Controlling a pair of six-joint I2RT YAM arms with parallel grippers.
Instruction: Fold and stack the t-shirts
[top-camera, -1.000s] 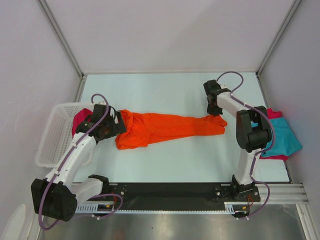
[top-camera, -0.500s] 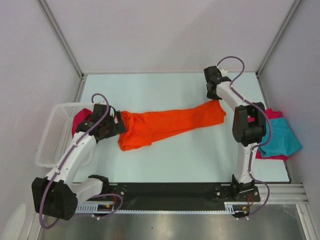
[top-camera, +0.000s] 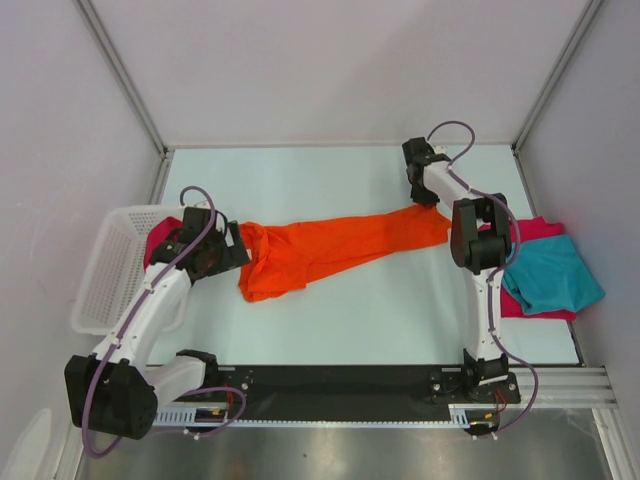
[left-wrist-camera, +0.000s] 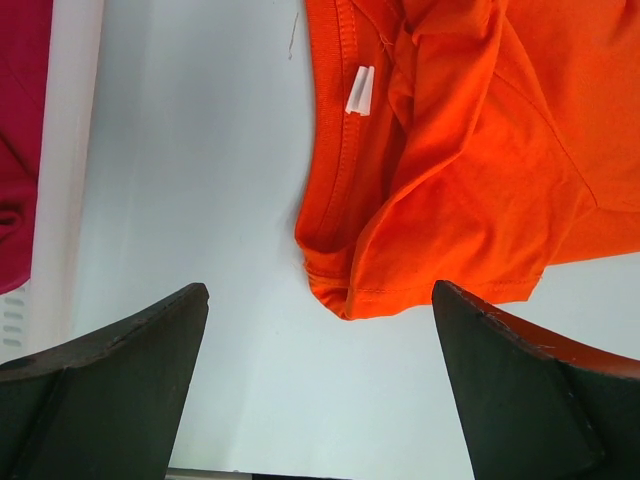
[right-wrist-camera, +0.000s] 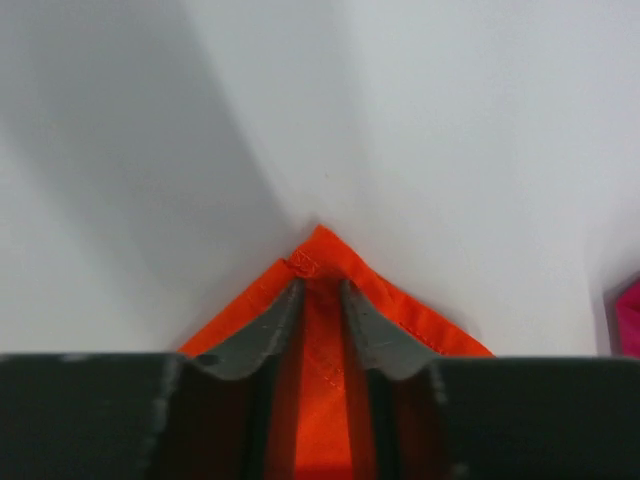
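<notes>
I find nothing to read: the small white tag sewn inside the collar of the orange t-shirt shows no letters I can make out.

Orange t-shirt: plain bright cloth, lay stretched in a long rumpled band across the middle of the table, collar end at left, one hem corner drawn toward the far right. Teal t-shirt: folded, rested at the table's right edge on top of a crimson t-shirt. Second crimson t-shirt: lay bunched in the white basket at left.
</notes>
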